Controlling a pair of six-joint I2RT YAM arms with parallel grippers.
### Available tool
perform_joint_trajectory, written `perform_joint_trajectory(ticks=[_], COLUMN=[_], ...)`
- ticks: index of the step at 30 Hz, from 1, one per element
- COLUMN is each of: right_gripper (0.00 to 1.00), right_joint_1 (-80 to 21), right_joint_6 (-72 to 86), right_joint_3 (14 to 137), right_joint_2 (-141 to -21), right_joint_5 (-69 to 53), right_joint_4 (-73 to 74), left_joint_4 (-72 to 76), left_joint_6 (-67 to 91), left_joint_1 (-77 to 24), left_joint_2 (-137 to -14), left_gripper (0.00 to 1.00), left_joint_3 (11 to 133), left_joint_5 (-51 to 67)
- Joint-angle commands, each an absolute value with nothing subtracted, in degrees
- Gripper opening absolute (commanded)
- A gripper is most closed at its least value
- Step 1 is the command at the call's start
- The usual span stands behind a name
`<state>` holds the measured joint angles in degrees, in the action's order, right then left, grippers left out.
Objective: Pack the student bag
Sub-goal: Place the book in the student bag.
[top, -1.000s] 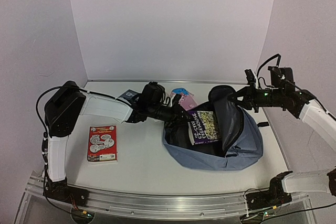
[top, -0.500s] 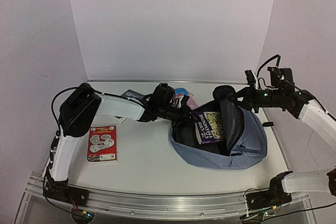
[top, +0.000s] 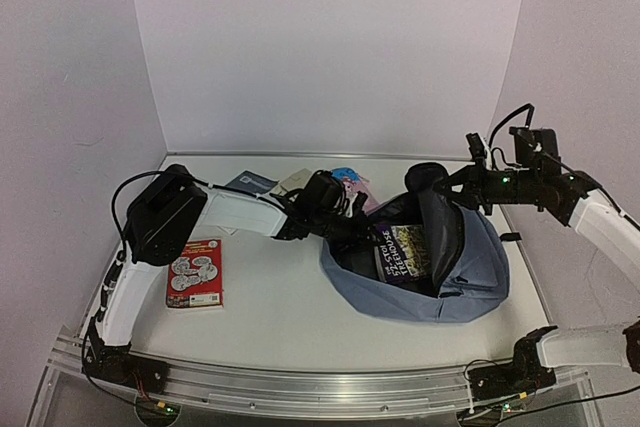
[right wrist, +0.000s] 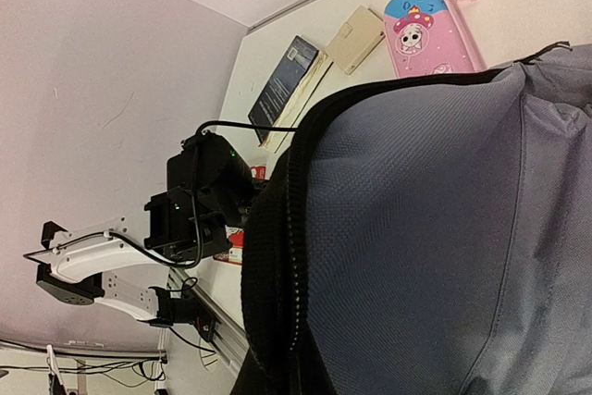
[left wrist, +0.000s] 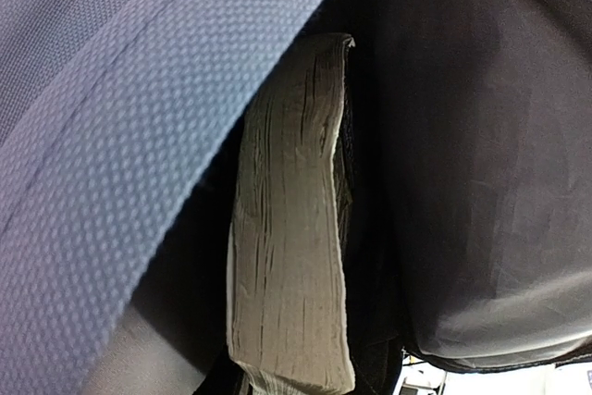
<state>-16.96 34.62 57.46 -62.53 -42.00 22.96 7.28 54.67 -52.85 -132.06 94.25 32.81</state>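
Reaching in from the left, the left hand (top: 362, 230) sat at the mouth of the bag (top: 475, 267), clamped on the left edge of a purple book (top: 405, 252). The book stood tilted inside the opening with its cover facing up and its lower part against the dark lining. In the left wrist view the book's pale page edge ran down the middle, with grey-blue fabric to its left and dark lining to its right. That hand's own fingers could not be made out in that view.

The right hand (top: 452, 190) had its fingers together, pinched on the bag's upper rim. That rim was raised off the desk (top: 270, 307), so the mouth gaped toward the left arm. In the right wrist view, bag fabric and a black zip edge filled the lower right of the picture.

The bag lay slumped on the right half of the desk, between the two hands, with its grey-blue body toward the near side.

A red booklet (top: 194, 272) lay flat on the left side of the desk, just beside the left arm's elbow and well apart from the bag. A pink pencil case (top: 352, 183) lay at the back of the desk, just behind the left hand and near the bag. Left of it were a beige notebook (top: 292, 183) and then a dark booklet (top: 250, 183), both flat near the back wall.
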Motion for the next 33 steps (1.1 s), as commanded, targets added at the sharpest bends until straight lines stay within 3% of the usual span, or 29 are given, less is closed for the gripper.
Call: perform_joint_trajectory(ticks=[1, 20, 22, 28, 33], right_gripper=[0.0, 0.0, 0.0, 0.0, 0.0], right_joint_1=[-19.0, -23.3, -23.4, -23.5, -23.6], right_joint_6=[35.7, 37.6, 37.6, 37.1, 36.5], right_joint_3=[60.5, 59.3, 59.5, 59.4, 59.2], right_joint_2=[-63.4, -65.5, -65.4, -64.5, -64.5], right_joint_5=[-42.0, -38.2, -37.9, -37.4, -36.4], right_joint_4=[16.6, 12.1, 12.0, 12.0, 12.2], left_joint_4=[7.0, 2.0, 0.6, -1.5, -4.2], left_joint_6=[54.1, 51.9, 50.5, 45.8, 41.0], left_joint_1=[-53.8, -59.3, -59.2, -57.6, -56.8], left_joint_2=[-132.0, -139.3, -138.3, -128.6, -116.9], left_gripper=[0.0, 0.02, 0.08, 0.46, 0.6], left_joint_3=[102.4, 111.4, 110.6, 99.9, 90.4], left_joint_5=[35.0, 27.6, 25.8, 22.0, 17.8])
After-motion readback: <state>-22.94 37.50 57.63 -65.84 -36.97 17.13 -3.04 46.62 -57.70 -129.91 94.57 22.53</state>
